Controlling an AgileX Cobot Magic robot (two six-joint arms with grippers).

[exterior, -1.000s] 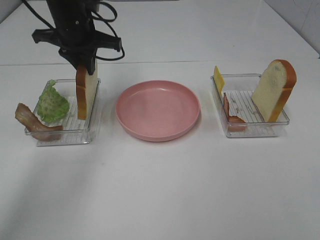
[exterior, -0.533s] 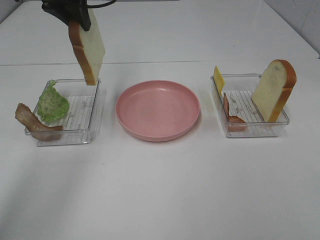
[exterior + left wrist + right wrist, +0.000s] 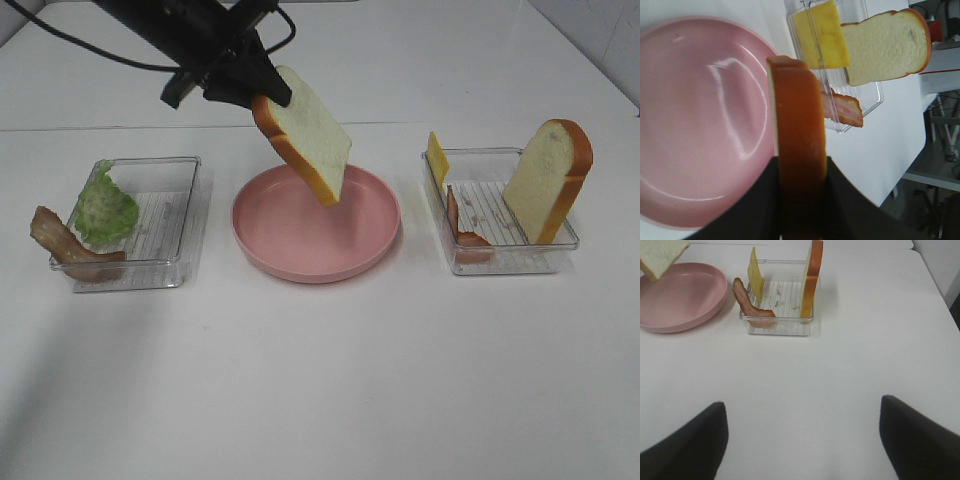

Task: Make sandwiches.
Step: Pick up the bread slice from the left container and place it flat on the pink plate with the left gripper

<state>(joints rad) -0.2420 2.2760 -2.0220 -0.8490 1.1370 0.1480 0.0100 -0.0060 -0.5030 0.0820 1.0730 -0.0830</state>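
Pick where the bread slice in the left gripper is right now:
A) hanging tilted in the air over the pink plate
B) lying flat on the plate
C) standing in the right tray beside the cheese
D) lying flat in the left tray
A: the left gripper pinches the bread slice by one end, and the slice hangs tilted above the pink plate.

Robot lab bench, plain white table [image 3: 320,380], toy bread [image 3: 545,180] and bacon [image 3: 70,250] in clear plastic trays [image 3: 188,222], cabled black robot arm [image 3: 180,30] overhead, metal frame [image 3: 932,179] past the table's edge
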